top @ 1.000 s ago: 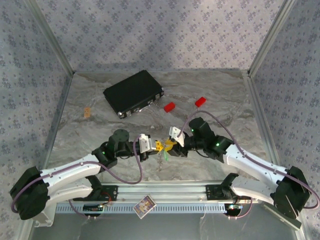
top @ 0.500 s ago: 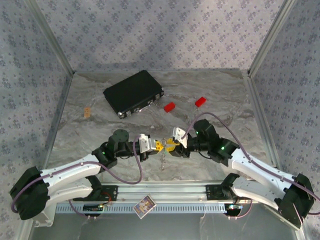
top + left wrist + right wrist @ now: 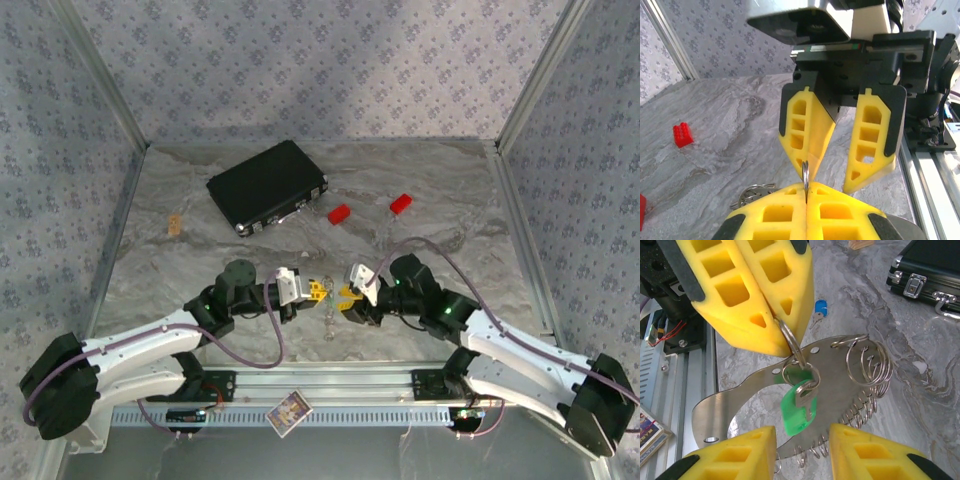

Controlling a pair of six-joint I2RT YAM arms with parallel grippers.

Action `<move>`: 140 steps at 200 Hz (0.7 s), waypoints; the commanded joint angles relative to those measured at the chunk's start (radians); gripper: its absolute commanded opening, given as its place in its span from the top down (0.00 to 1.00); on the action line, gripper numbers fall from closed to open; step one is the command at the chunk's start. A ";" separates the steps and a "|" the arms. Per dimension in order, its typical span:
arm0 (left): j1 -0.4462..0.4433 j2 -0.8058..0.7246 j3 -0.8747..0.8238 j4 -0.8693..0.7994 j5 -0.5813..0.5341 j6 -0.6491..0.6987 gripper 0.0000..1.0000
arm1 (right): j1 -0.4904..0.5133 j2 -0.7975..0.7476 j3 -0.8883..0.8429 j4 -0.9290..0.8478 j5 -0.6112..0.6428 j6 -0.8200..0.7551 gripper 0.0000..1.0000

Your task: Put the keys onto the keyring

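1. The left gripper (image 3: 316, 290) is clamped on the keyring (image 3: 789, 340), a silvery split ring. Its yellow fingers (image 3: 801, 285) meet with no gap, and the ring projects from between their tips.
2. The right gripper (image 3: 802, 442) faces the left gripper tip to tip. Its fingers are spread apart and touch nothing.
3. The green key (image 3: 796, 412) hangs on a smaller ring linked below the keyring, directly in front of the right gripper's open fingers.
4. The blue key (image 3: 820, 306) lies on the tabletop (image 3: 920, 365) beyond the left gripper, apart from both grippers.
5. A metal plate (image 3: 755, 385) edged with small wire rings lies behind the green key. The plate hangs from the keyring.
6. In the left wrist view the keyring (image 3: 805, 176) appears edge-on. The overhead view shows the keys too small to resolve.
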 commanded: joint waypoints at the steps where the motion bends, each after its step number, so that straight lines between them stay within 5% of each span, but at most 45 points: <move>1: -0.005 -0.007 -0.015 0.112 0.007 -0.038 1.00 | 0.009 -0.027 -0.020 0.076 0.050 0.042 0.66; 140: -0.005 0.015 -0.026 0.169 0.039 -0.068 1.00 | 0.010 -0.015 -0.019 0.215 -0.015 0.025 0.70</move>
